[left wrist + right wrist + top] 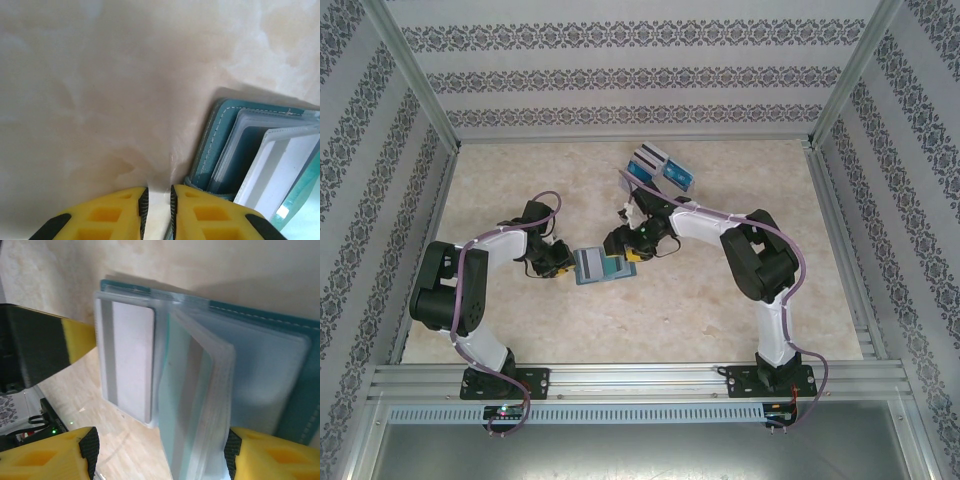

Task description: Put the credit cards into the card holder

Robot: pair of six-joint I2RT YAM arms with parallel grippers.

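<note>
The card holder [598, 267] lies open on the bench [720, 310], near the middle and between the two grippers. Its teal cover, edged with pale stitching, is face down and its clear pockets face up. In the right wrist view a white-grey card [132, 360] with a grey stripe along one long edge sits in a flat pocket. Beside it a bundle of clear leaves [200, 405] stands up from the spine, and a teal and grey card shows through them. No print on either card can be read.

The right gripper [161, 450] straddles this raised bundle with its jaws spread wide. One pad touches the outer leaf; the other is clear of it, so nothing is clamped.

The left gripper [159, 202] is at the holder's left edge, low over the bench. Its yellow fingers are drawn almost together, with a thin slit between them, and one finger is against the holder's corner. I cannot tell whether they pinch the cover.

The loose credit cards [678, 175] lie in a small cluster on the far part of the bench, well apart from the holder. Some are blue-teal and one is white with dark stripes; their lettering is too small to make out.
</note>
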